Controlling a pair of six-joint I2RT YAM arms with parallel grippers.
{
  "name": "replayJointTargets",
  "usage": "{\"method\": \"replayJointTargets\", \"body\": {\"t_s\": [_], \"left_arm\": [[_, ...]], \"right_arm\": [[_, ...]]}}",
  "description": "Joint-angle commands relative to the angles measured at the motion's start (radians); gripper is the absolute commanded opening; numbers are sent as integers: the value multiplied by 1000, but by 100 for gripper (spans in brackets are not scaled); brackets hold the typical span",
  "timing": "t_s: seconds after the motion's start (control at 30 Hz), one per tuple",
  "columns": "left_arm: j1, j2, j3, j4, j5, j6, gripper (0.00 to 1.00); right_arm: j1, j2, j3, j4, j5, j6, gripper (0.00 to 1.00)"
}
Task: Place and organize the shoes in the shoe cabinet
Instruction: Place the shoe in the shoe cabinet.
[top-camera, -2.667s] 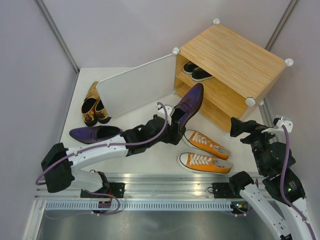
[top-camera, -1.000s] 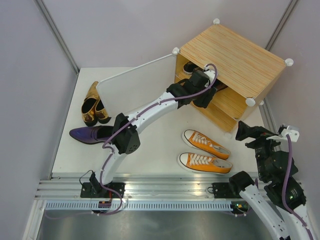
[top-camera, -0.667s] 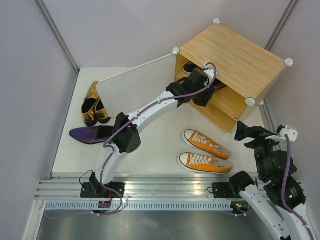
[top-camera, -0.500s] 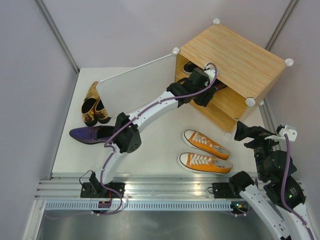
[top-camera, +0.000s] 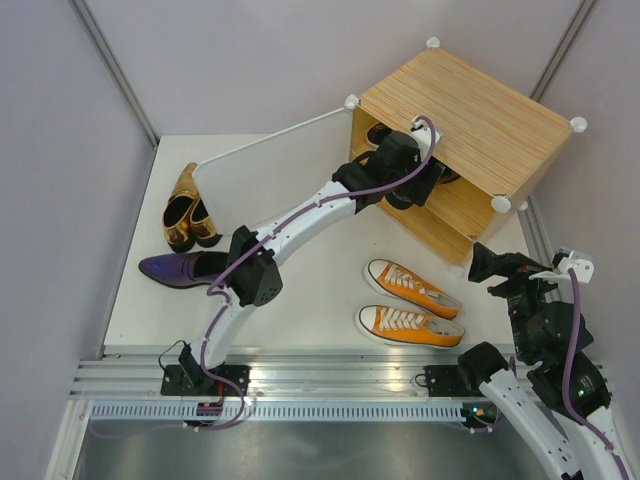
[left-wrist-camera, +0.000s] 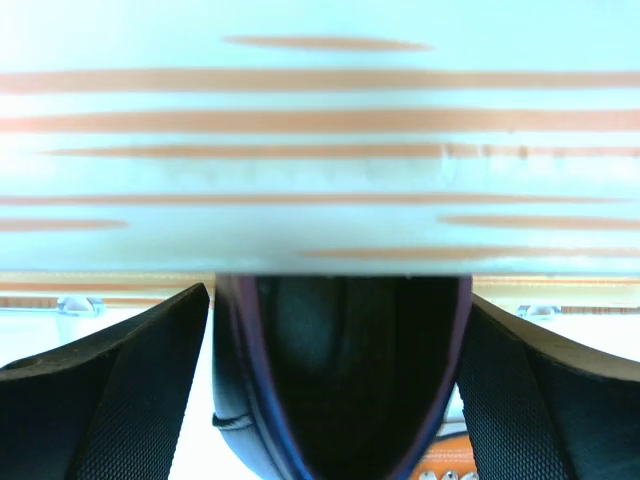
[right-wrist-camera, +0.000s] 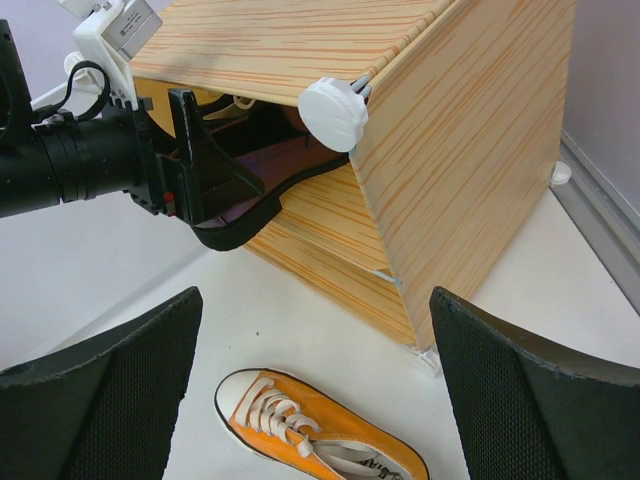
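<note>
My left gripper (top-camera: 424, 181) is open around a glossy dark purple loafer (left-wrist-camera: 340, 380), its toe pushed into the upper shelf of the wooden shoe cabinet (top-camera: 470, 120). The right wrist view shows this loafer (right-wrist-camera: 285, 165) half inside the cabinet (right-wrist-camera: 470, 150). Black sneakers (top-camera: 378, 133) sit deeper on that shelf at its left end. The other purple loafer (top-camera: 180, 268) lies at the table's left. Gold pumps (top-camera: 188, 208) lie behind it. Two orange sneakers (top-camera: 410, 305) lie in front of the cabinet. My right gripper (top-camera: 488, 262) is open and empty near the cabinet's right front corner.
The white door (top-camera: 280, 160) stands swung open to the cabinet's left. A white corner knob (right-wrist-camera: 335, 112) sticks out above the loafer in the cabinet. One orange sneaker (right-wrist-camera: 310, 435) lies just below my right fingers (right-wrist-camera: 100, 400). Grey walls close in the table on three sides.
My left arm has carried the purple loafer from mid-table up to the cabinet and pushed it a little further into the upper shelf. My right gripper has shifted slightly.
</note>
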Motion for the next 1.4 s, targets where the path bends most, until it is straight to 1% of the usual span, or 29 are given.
{"method": "replayJointTargets", "body": {"t_s": [0.0, 0.33, 0.47, 0.73, 0.83, 0.87, 0.93, 0.97, 1.03, 1.07, 1.13, 1.17, 1.2, 1.3, 1.33, 1.37], "left_arm": [[4, -44, 35, 57, 2, 21, 98], [4, -90, -57, 59, -27, 23, 98], [4, -136, -146, 91, -36, 21, 100], [-3, -211, -254, 146, -64, 41, 98], [-10, -223, -277, 163, -65, 56, 91], [-12, -223, -281, 171, -65, 56, 82], [-19, -222, -283, 172, -62, 88, 75], [-23, -220, -283, 174, -61, 92, 64], [-27, -220, -283, 178, -50, 104, 55], [-27, -220, -283, 180, -52, 104, 46], [-27, -222, -283, 182, -47, 108, 40], [-27, -223, -281, 185, -47, 105, 34], [-27, -225, -281, 186, -41, 104, 32], [-27, -231, -280, 201, -32, 82, 31], [-26, -231, -280, 212, -26, 78, 32], [-27, -233, -277, 217, -21, 72, 36]], "right_arm": [[6, -8, -3, 30, 22, -16, 98], [9, -8, -5, 31, 19, -18, 98], [10, -8, -7, 31, 16, -16, 98], [10, -8, -7, 31, 15, -16, 98], [10, -7, -7, 31, 16, -16, 98], [10, -5, -7, 31, 15, -16, 98], [12, -4, -5, 33, 15, -16, 98], [12, -4, -5, 33, 15, -18, 98], [14, -4, -7, 33, 15, -18, 98], [12, -5, -7, 33, 15, -18, 98], [17, -4, -7, 34, 15, -18, 98], [14, -5, -7, 34, 15, -18, 98], [14, -4, -7, 34, 13, -19, 98], [15, -5, -8, 36, 15, -21, 98], [15, -4, -8, 36, 16, -19, 98], [15, -4, -8, 37, 16, -21, 98]]}}
